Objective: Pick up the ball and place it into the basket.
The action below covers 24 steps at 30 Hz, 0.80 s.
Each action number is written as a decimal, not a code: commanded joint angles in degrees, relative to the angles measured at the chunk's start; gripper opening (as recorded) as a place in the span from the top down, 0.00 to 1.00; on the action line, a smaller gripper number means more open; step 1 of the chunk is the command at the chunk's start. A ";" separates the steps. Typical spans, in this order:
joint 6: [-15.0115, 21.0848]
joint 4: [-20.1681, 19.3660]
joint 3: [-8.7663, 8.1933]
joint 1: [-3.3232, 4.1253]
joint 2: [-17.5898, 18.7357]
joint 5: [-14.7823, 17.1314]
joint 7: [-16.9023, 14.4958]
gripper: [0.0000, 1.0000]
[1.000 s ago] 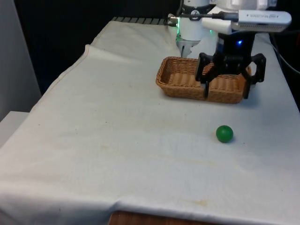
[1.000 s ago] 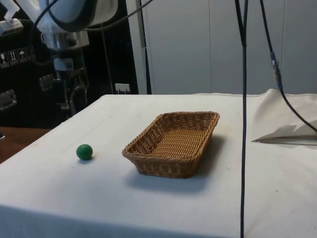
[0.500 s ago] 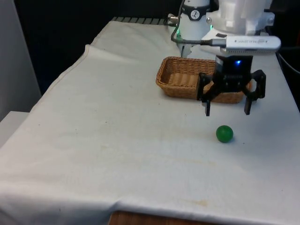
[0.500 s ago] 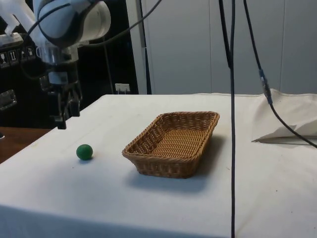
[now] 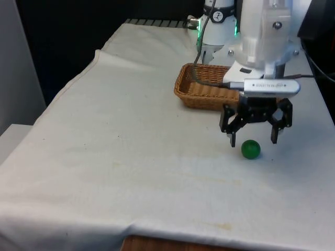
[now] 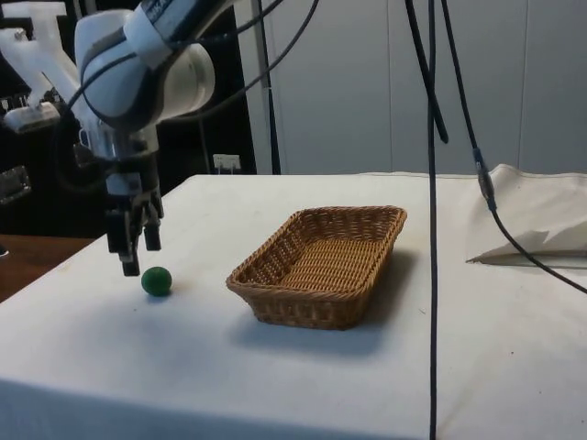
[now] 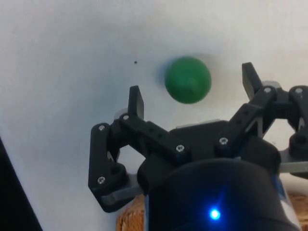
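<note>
My gripper (image 5: 253,140) hangs fingers spread just above the ball (image 5: 250,149), straddling it for a grasp; the basket (image 5: 201,93) waits at eleven o'clock.

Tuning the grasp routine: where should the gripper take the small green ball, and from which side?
Grip the small green ball across its widest middle, coming straight down from above. It is round and lies free on the white cloth, so any pair of opposite sides should serve the open black gripper.

The arm hides the basket's (image 5: 201,90) far corner (front view's right).
</note>
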 commanded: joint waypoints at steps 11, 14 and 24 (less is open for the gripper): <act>2.92 -0.06 1.72 -0.34 3.32 1.60 -1.09 0.00; 2.86 -0.23 1.49 -0.23 3.27 1.55 -1.15 0.00; 2.98 -1.55 1.26 -0.17 2.58 1.55 -1.55 0.00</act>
